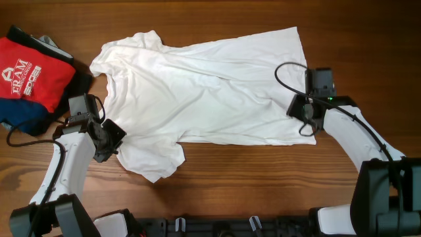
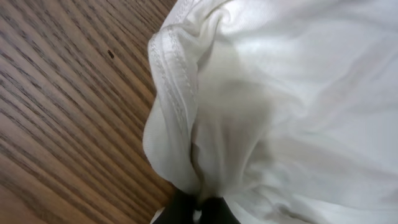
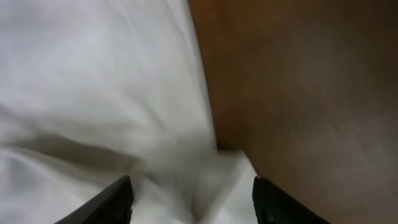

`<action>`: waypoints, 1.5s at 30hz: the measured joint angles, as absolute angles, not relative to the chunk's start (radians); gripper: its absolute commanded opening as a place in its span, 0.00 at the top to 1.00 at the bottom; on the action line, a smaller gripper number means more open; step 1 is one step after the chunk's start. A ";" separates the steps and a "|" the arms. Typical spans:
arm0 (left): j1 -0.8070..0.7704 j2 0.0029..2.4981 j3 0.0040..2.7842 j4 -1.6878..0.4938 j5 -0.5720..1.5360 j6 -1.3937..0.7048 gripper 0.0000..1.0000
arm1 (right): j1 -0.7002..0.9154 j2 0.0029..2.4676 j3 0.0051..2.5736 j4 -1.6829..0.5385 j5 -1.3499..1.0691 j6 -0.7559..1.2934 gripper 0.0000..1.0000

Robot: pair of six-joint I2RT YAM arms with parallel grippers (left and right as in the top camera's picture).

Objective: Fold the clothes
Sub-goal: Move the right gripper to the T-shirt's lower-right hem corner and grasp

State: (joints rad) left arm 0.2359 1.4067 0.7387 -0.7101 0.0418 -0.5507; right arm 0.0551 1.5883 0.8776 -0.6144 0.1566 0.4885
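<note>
Pinching the shirt (image 1: 210,85) sleeve, left fingers (image 2: 180,210) closed; right fingers (image 3: 112,202) spread.

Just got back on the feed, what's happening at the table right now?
Both arms are on the white shirt, which lies spread flat on the wooden table, not yet folded. The left gripper pinches the near sleeve, with the cloth bunched into its closed fingers. The right gripper is at the hem end, near the shirt's lower corner, its fingers open over the cloth and gripping nothing. A folded red garment sits aside at the far left.
</note>
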 measured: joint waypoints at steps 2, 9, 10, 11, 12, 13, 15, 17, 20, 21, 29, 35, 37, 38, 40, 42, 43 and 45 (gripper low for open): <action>0.236 1.407 0.739 -0.710 0.042 -0.551 0.95 | 0.056 1.575 0.875 -0.745 0.215 0.556 0.33; 0.236 1.407 0.739 -0.710 0.042 -0.551 0.95 | 0.056 1.414 0.874 -0.849 0.283 0.627 0.33; 0.236 1.407 0.739 -0.710 0.042 -0.551 0.95 | 0.056 1.414 0.874 -0.849 0.276 0.615 0.33; 0.236 1.407 0.739 -0.710 0.042 -0.551 0.95 | 0.056 1.418 0.874 -0.849 0.266 0.599 0.33; 0.236 1.407 0.739 -0.710 0.042 -0.550 0.95 | 0.056 1.425 0.873 -0.849 0.251 0.580 0.33; 0.236 1.407 0.739 -0.710 0.042 -0.550 0.95 | 0.056 1.435 0.871 -0.849 0.239 0.568 0.33; 0.236 1.407 0.739 -0.710 0.042 -0.550 0.95 | 0.056 1.454 0.855 -0.841 0.224 0.553 0.33; 0.236 1.407 0.739 -0.710 0.042 -0.550 0.94 | 0.056 1.477 0.818 -0.813 0.201 0.544 0.33; 0.236 1.407 0.739 -0.710 0.042 -0.551 0.94 | 0.056 1.507 0.783 -0.773 0.160 0.536 0.34; 0.236 1.407 0.739 -0.710 0.042 -0.551 0.94 | 0.056 1.510 0.776 -0.759 0.149 0.533 0.34; 0.236 1.407 0.739 -0.710 0.042 -0.551 0.95 | 0.056 1.514 0.686 -0.590 0.118 0.527 0.41; 0.236 1.407 0.739 -0.710 0.042 -0.551 0.94 | 0.056 1.509 0.669 -0.533 0.105 0.525 0.60; 0.236 1.407 0.739 -0.710 0.042 -0.551 0.94 | 0.056 1.509 0.668 -0.525 0.105 0.528 0.63; 0.236 1.407 0.739 -0.710 0.042 -0.551 0.94 | 0.056 1.509 0.668 -0.523 0.105 0.528 0.62; 0.236 1.407 0.739 -0.710 0.042 -0.550 0.94 | 0.056 1.509 0.668 -0.522 0.105 0.527 0.57; 0.236 1.407 0.739 -0.710 0.042 -0.551 0.94 | 0.056 1.509 0.668 -0.522 0.105 0.532 0.50; 0.236 1.407 0.738 -0.710 0.042 -0.551 0.94 | 0.057 1.509 0.668 -0.523 0.105 0.531 0.48; 0.236 1.407 0.739 -0.710 0.042 -0.550 0.94 | 0.057 1.509 0.668 -0.535 0.107 0.542 0.46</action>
State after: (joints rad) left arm 0.2359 1.4067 0.7387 -0.7101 0.0418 -0.5503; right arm 0.0574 1.5093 0.6682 -0.5354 0.1066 0.5415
